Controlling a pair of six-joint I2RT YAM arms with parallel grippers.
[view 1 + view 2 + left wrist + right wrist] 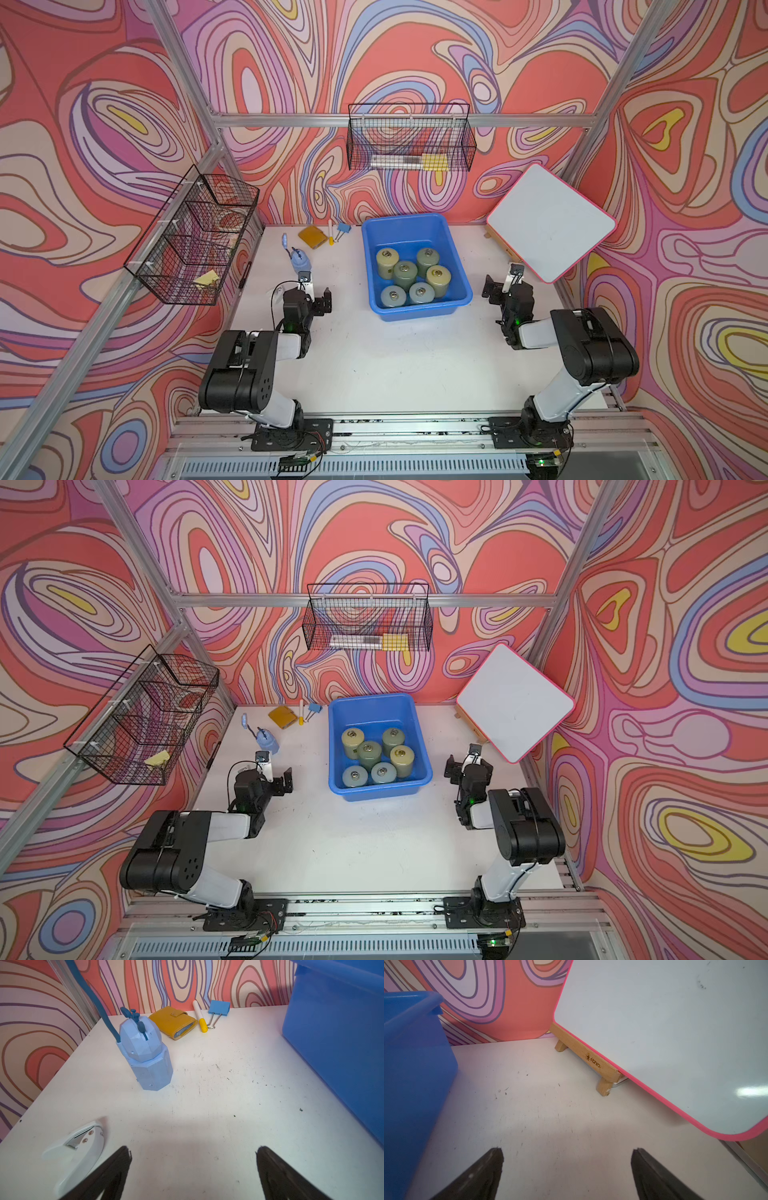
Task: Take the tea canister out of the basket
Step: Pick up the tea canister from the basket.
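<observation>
One legible mark: "Maries" plus a small round logo, branded into the wooden ledge [592, 1061] under the whiteboard [675, 1032], right wrist view. White hole punch [83, 1159] has lettering at its edge — cut off, unreadable. Tea canisters [405, 272] in both top views — too small to tell.
</observation>
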